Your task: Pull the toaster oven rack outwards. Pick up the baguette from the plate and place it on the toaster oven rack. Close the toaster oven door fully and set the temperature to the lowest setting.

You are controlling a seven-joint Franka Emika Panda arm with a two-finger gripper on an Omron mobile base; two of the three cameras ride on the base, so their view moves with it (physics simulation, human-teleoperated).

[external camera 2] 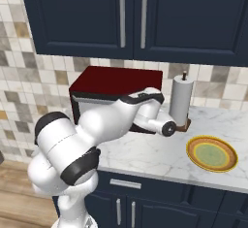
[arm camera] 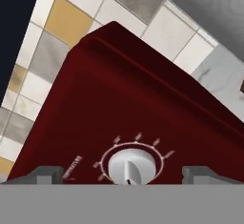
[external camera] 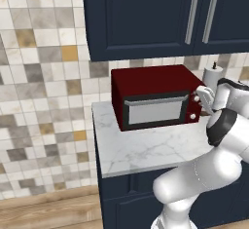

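The dark red toaster oven (external camera: 148,82) stands on the marble counter, and its black-framed door (external camera: 155,110) is shut, the silver handle along the top. The rack is hidden behind that door. My gripper (external camera: 199,97) is at the oven's right side panel, level with the upper knob. In the hand view my gripper (arm camera: 125,174) is open, its fingertips (arm camera: 45,173) on either side of a white round knob (arm camera: 131,165) ringed by scale marks, not touching it. A second white knob (external camera: 193,117) sits lower on the panel. The yellow-orange plate (external camera 2: 212,153) lies bare on the counter; the baguette is out of view.
A paper towel roll (external camera 2: 182,101) on a brown stand rises just right of the oven, close behind my hand. Dark blue wall cabinets (external camera: 160,13) hang above the oven. The marble counter (external camera: 146,147) ends left of the oven, with tiled wall beyond.
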